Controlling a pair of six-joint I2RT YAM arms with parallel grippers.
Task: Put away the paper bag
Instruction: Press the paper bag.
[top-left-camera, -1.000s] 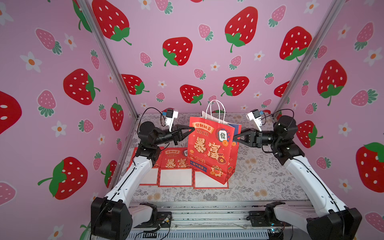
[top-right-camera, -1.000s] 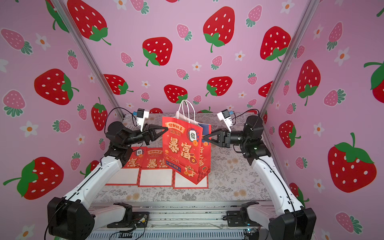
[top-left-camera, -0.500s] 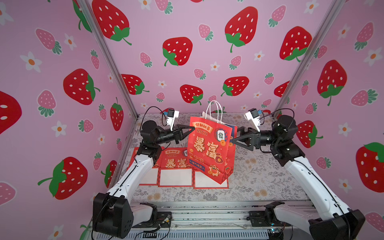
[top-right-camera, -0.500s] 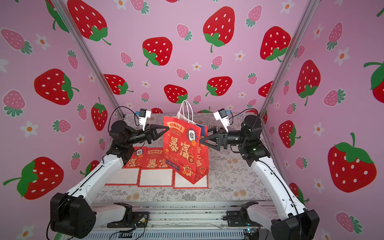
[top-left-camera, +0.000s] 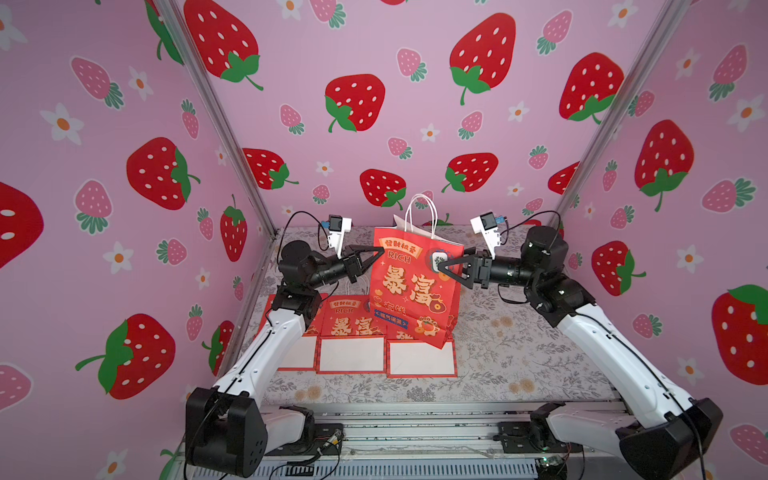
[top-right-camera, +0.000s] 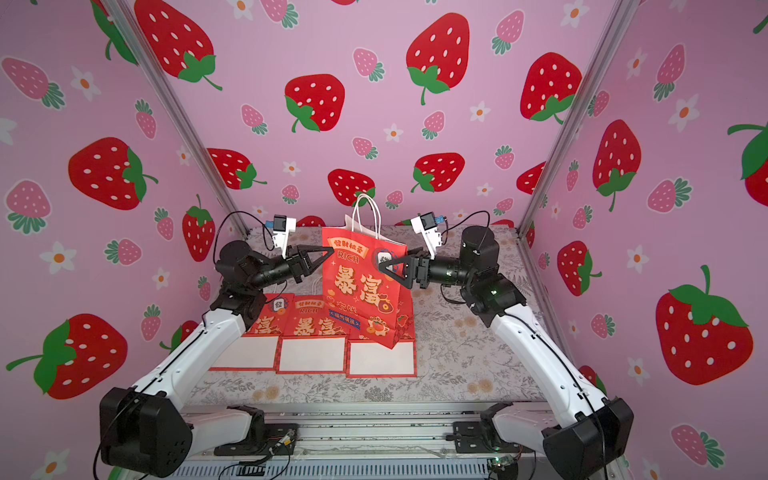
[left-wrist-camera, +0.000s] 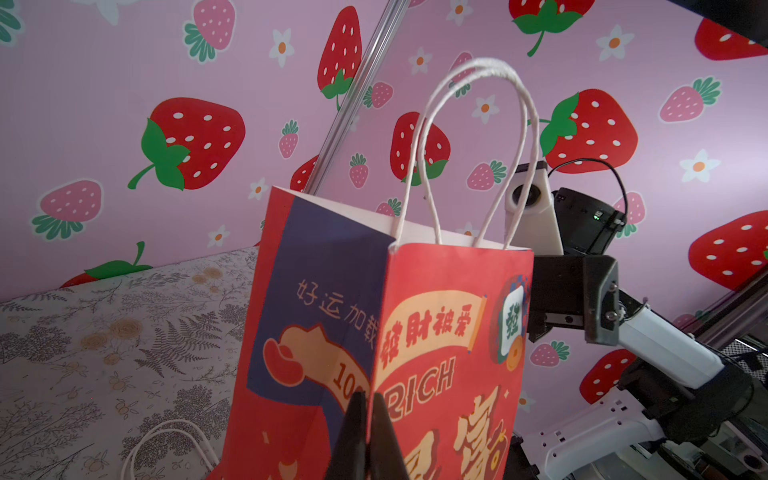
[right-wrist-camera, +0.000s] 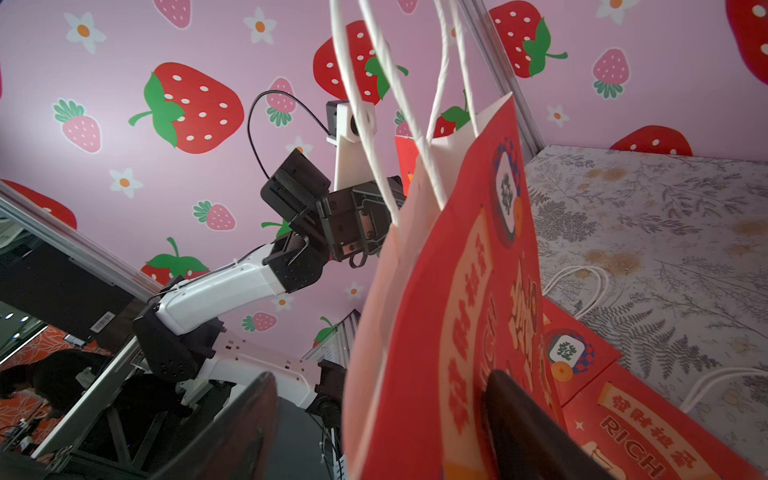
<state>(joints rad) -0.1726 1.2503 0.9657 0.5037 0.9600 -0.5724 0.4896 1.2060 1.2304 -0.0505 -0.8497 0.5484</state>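
- The red paper bag (top-left-camera: 415, 286) stands open and tilted, its base over the flattened bags (top-left-camera: 353, 328) that lie in a row on the worktop (top-left-camera: 519, 353); its white handles (top-left-camera: 422, 216) stand up above both hands.
- The left hand (top-left-camera: 376, 251) is fully closed, pinching the bag's front corner fold near the rim, as the left wrist view shows (left-wrist-camera: 368, 415).
- The right hand (top-left-camera: 451, 272) is spread wide, one finger in front of the printed face and one behind the bag's edge (right-wrist-camera: 415, 374); it holds nothing.
- Step in hand, as I judge it: collapsing the bag flat.
- Next move calls for the right hand to close on the bag's far side, so both can press the gussets in and lay it beside the flat ones.
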